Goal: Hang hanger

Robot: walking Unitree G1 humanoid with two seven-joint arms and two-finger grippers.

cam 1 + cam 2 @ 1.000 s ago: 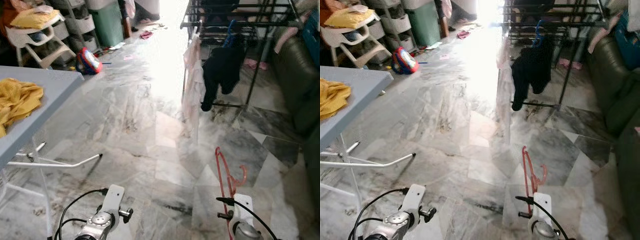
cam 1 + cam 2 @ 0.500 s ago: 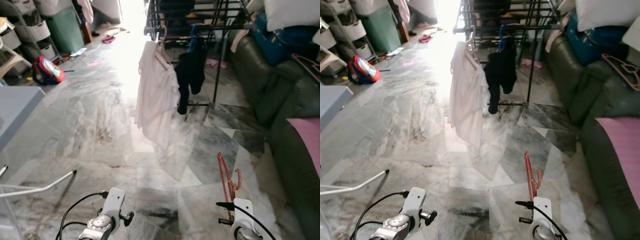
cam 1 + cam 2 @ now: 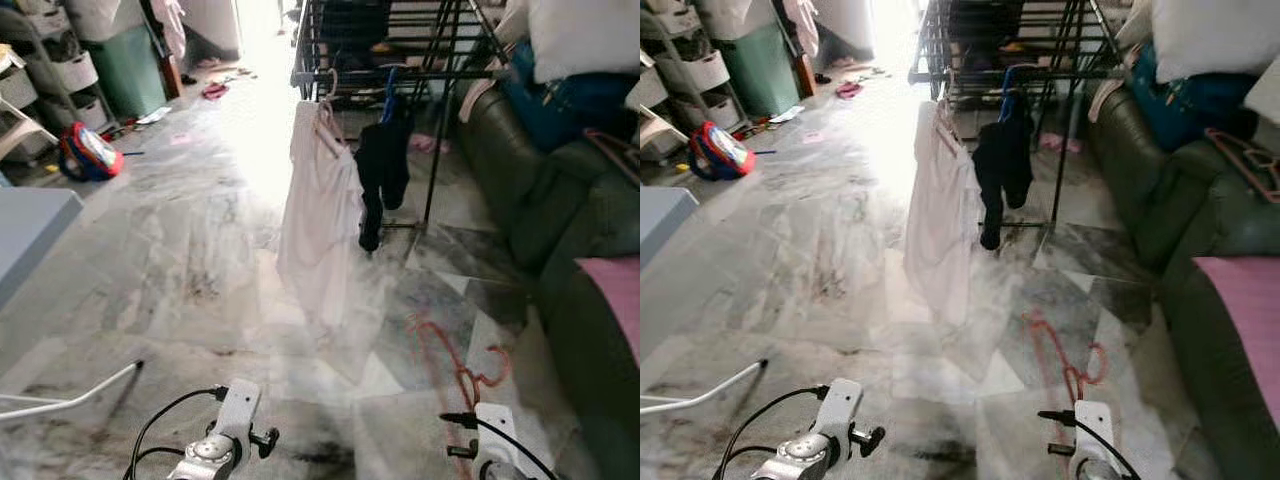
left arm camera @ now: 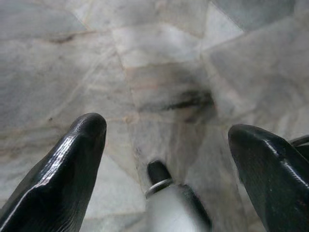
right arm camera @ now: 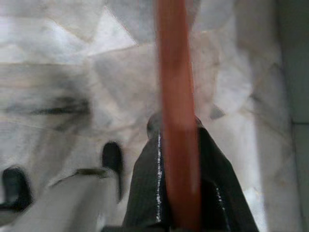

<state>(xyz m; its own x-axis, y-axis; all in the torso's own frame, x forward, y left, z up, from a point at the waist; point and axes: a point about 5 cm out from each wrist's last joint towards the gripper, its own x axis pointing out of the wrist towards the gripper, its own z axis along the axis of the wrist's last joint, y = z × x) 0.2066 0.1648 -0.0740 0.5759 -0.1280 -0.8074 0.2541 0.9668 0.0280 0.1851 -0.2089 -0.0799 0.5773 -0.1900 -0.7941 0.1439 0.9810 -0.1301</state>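
Low in the right of the frame, the red hanger (image 3: 455, 360) is pinched in the right gripper (image 5: 181, 193), fingers closed on it. Lower left, the left gripper (image 4: 166, 150) hangs spread wide, holding nothing. Upper centre stands the drying rack (image 3: 400, 45) with a white garment (image 3: 320, 215).

a red hanger (image 3: 462, 362), blurred, over grey-and-white marbled floor (image 3: 200, 250) with dark veins. a pale pink shirt (image 3: 320, 215) and a black garment (image 3: 382, 180) hang from a black rack (image 3: 400, 40). dark green sofa (image 3: 560, 230) with a pink cloth (image 3: 612, 295), white pillow (image 3: 580, 35) and blue fabric (image 3: 570, 90). red-and-blue toy (image 3: 88, 152); green bin (image 3: 135, 70). black fingers (image 4: 67, 169).
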